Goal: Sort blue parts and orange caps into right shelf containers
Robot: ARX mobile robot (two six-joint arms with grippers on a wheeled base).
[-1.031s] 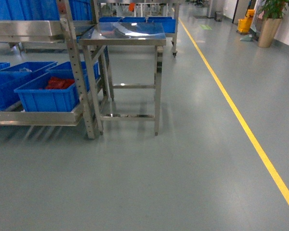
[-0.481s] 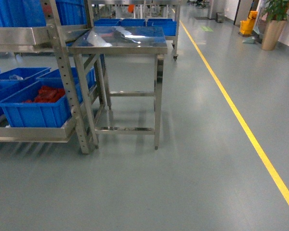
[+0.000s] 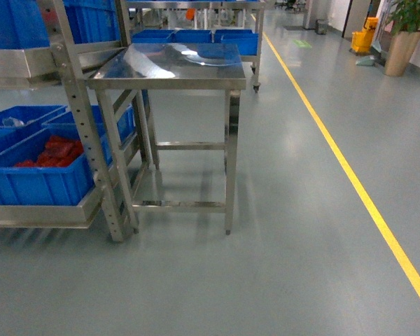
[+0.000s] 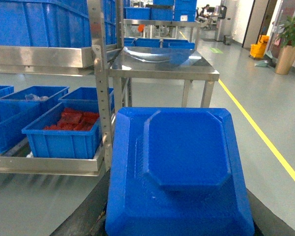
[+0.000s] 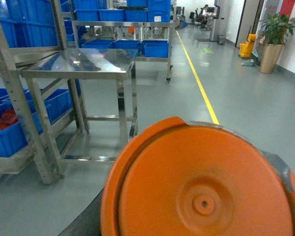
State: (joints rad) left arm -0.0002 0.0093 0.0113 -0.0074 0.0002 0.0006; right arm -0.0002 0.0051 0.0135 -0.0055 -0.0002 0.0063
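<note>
A large blue part (image 4: pixel 179 172) with a raised octagonal middle fills the lower left wrist view, carried above the floor; my left gripper's fingers are hidden behind it. A round orange cap (image 5: pixel 201 182) fills the lower right wrist view in the same way, hiding my right gripper's fingers. Neither gripper shows in the head view. Blue ribbed crates sit on the steel shelf (image 3: pixel 77 105) at the left; the nearest crate (image 3: pixel 35 182) holds red pieces and also shows in the left wrist view (image 4: pixel 64 140).
A bare steel table (image 3: pixel 171 66) stands next to the shelf post, straight ahead. Behind it is a cart with more blue crates (image 3: pixel 196 35). A yellow floor line (image 3: pixel 350 182) runs along the right. A potted plant (image 3: pixel 400 42) stands far right.
The shelf and table have grown larger and slid left and down in the head view, so the base has rolled closer to them.
</note>
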